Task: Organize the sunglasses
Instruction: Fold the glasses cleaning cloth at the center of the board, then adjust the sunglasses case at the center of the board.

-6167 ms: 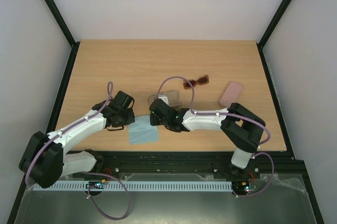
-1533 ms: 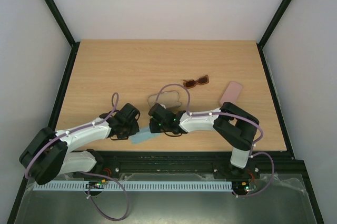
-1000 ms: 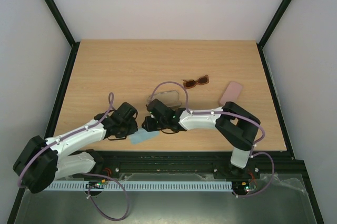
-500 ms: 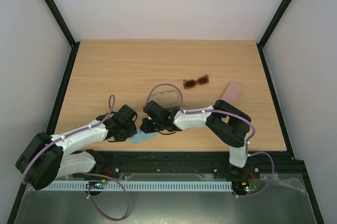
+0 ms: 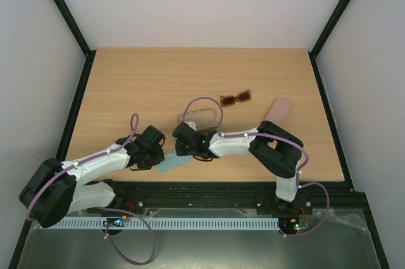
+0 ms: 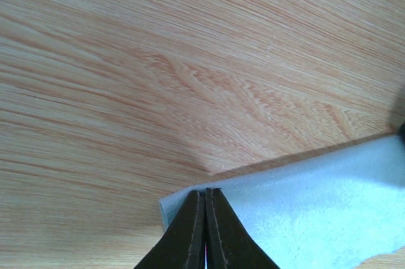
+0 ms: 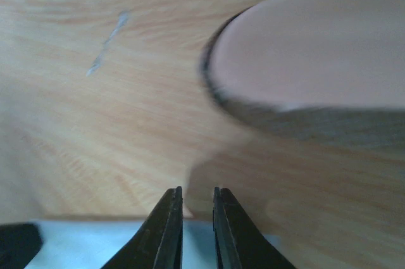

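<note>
The reddish-brown sunglasses (image 5: 235, 98) lie unfolded mid-table, away from both arms. I cannot pick out the black wire pair in any view. A light blue cloth (image 5: 174, 163) lies folded over near the front edge between the grippers. My left gripper (image 5: 157, 160) is shut on a corner of the cloth (image 6: 304, 212), the jaws (image 6: 205, 191) pressed together on it. My right gripper (image 5: 180, 153) hovers at the cloth's far edge (image 7: 95, 243); its jaws (image 7: 197, 190) stand a narrow gap apart, with the cloth's edge showing between the tips.
A clear case (image 5: 199, 118) lies just behind the right gripper. A blurred, dark-rimmed rounded shape (image 7: 316, 54) fills the upper right of the right wrist view. A flat pink case (image 5: 278, 110) lies at the right. The table's front edge (image 5: 209, 182) is close.
The cloth, flat and square six seconds ago, is now folded over toward the front. The left gripper has come over onto it. The right gripper shifted slightly left, its jaws opening slightly.
</note>
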`<state>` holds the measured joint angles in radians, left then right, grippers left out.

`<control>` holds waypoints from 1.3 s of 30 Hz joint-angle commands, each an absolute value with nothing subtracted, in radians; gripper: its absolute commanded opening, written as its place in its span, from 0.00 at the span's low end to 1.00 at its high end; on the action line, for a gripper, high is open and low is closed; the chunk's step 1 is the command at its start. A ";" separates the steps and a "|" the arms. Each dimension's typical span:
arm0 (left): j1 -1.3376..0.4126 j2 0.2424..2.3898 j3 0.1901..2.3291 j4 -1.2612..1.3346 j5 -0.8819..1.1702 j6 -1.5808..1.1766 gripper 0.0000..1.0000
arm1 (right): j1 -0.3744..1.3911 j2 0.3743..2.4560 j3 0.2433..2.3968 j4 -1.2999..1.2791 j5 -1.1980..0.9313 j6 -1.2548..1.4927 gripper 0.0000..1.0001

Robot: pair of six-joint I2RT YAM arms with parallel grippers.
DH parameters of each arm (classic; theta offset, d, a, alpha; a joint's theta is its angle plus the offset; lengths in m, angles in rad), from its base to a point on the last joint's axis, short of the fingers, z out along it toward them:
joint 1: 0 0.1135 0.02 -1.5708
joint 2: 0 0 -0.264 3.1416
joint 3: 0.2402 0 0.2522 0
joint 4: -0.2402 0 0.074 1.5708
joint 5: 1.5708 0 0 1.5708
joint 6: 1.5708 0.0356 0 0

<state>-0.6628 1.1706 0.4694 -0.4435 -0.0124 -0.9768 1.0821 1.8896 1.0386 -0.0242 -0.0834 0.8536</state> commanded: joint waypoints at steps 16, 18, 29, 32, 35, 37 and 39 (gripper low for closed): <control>-0.639 1.133 0.586 -0.435 0.015 -0.882 0.19 | 1.015 1.525 0.925 -0.130 0.130 0.830 0.16; -0.633 1.137 0.592 -0.409 0.039 -0.876 0.20 | 0.985 1.508 0.920 -0.133 0.147 0.830 0.17; -0.629 1.147 0.576 -0.387 0.109 -0.880 0.25 | 0.885 1.693 0.984 -0.138 0.073 0.768 0.15; -0.630 1.140 0.559 -0.385 0.125 -0.887 0.26 | 0.884 1.710 0.967 -0.132 0.049 0.774 0.15; -0.629 1.125 0.540 -0.394 0.122 -0.893 0.27 | 0.886 1.701 0.929 -0.114 0.021 0.790 0.15; -0.629 1.119 0.533 -0.399 0.119 -0.896 0.28 | 0.885 1.693 0.906 -0.100 0.001 0.801 0.15; -0.628 1.119 0.527 -0.402 0.121 -0.896 0.29 | 0.885 1.696 0.886 -0.082 -0.019 0.809 0.16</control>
<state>-0.6338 1.1362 0.5457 -0.3862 0.1078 -0.8894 0.8814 1.7058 0.9310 -0.1074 0.0151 0.7925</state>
